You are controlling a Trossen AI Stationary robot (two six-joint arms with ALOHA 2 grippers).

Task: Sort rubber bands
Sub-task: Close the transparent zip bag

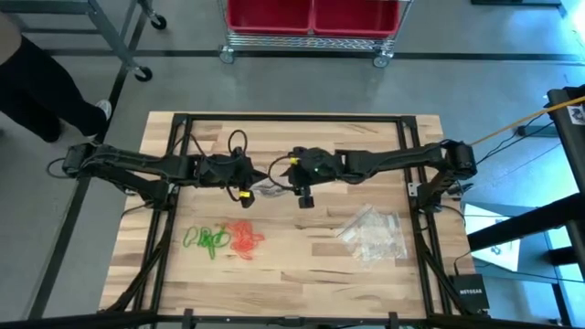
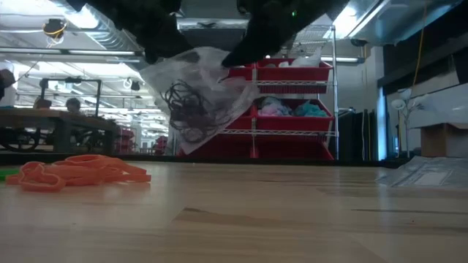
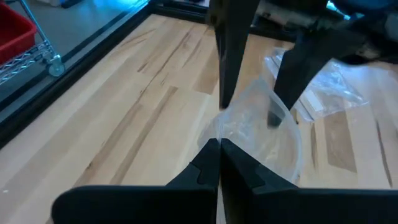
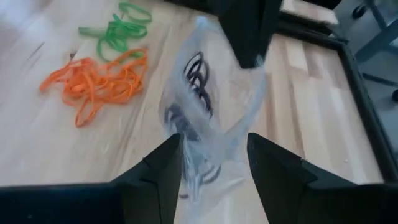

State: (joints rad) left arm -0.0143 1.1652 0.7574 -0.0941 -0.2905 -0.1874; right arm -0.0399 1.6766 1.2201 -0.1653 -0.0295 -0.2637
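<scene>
A clear plastic bag (image 2: pixel 212 73) hangs over the table's middle with black rubber bands (image 2: pixel 191 106) in its lower part. My left gripper (image 3: pixel 219 149) is shut on the bag from the left. My right gripper (image 4: pixel 214 162) is open, with one finger on each side of the bag (image 4: pixel 199 118). Orange rubber bands (image 1: pixel 245 238) lie in a heap on the wood nearer the front edge. Green rubber bands (image 1: pixel 206 240) lie just left of them. My left gripper pinches the bag's upper edge (image 3: pixel 225 127) between its two shut fingers, slanting down from the table's left. The bag hangs below the fingers, clear of the table, with the black bands sagging inside it. My right gripper's fingers (image 4: pixel 165 171) stand either side of the bag; I cannot tell whether they touch it.
A pile of empty clear bags (image 1: pixel 373 236) lies on the table's right side. Black frame rails (image 1: pixel 416 146) run along the table's edges. A cart with red bins (image 1: pixel 311 14) stands beyond the far edge, and a person (image 1: pixel 37 91) stands at the far left.
</scene>
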